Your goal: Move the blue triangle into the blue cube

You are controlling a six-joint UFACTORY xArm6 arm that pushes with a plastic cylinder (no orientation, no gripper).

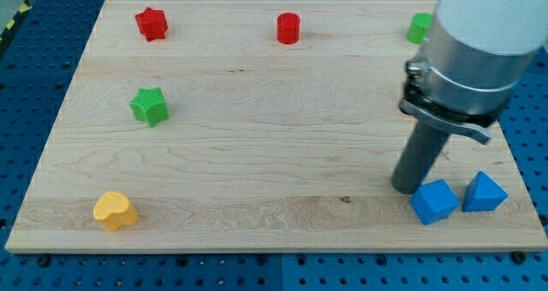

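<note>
The blue cube sits near the board's bottom right. The blue triangle lies just to its right, with a narrow gap between them. My tip rests on the board just to the upper left of the blue cube, touching or nearly touching it. The rod rises from there into the large grey and white arm body at the view's upper right.
A red star and a red cylinder sit near the top edge. A green block is partly hidden behind the arm. A green star is at the left. A yellow heart is at the bottom left. The wooden board lies on a blue pegboard.
</note>
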